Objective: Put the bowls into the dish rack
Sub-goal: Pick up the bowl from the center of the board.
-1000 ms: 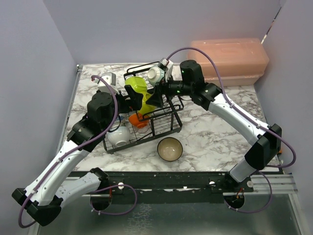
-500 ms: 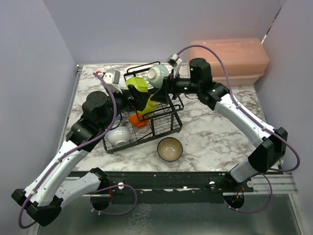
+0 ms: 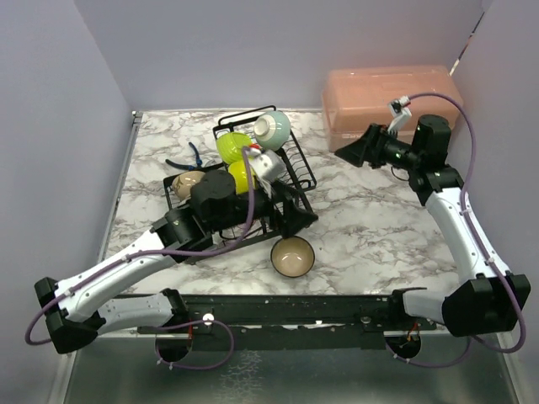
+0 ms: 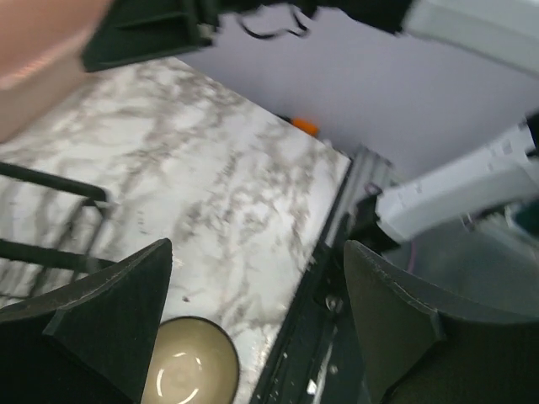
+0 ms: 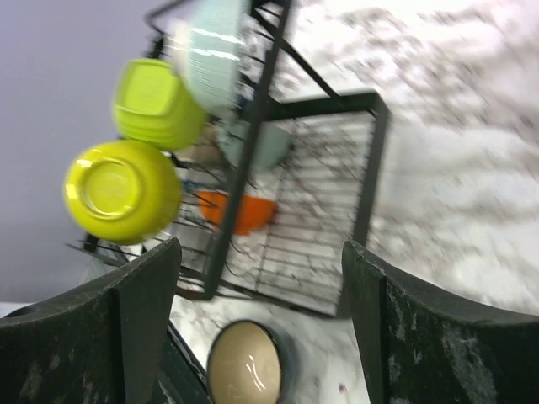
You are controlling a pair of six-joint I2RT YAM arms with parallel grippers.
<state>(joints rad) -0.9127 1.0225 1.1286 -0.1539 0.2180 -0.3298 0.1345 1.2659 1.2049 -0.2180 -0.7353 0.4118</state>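
The black wire dish rack [image 3: 296, 168] [image 5: 370, 168] stands mid-table. It holds two yellow-green bowls [image 3: 236, 147] [image 5: 122, 189], a pale teal bowl [image 3: 272, 129] [image 5: 215, 55] propped on its far rim, a beige-patterned bowl [image 3: 189, 181] at its left and a small orange bowl [image 5: 240, 210] low inside. One bowl with a cream inside and a dark outside [image 3: 292, 256] [image 4: 185, 370] [image 5: 244, 366] sits on the table in front of the rack. My left gripper [image 3: 293, 212] [image 4: 253, 320] hangs open and empty over the rack's front right corner, well above that bowl. My right gripper [image 3: 352, 151] [image 5: 269, 337] is open and empty, right of the rack.
A pink translucent lidded box [image 3: 392, 101] stands at the back right, close behind my right gripper. The black rail [image 3: 278, 310] [image 4: 312, 337] runs along the table's near edge, right in front of the loose bowl. My left arm [image 3: 126, 261] lies across the rack's front left part.
My right gripper has drawn back to the right, leaving the pale teal bowl on the rack's far rim. My left arm has swung right across the rack toward the loose bowl.
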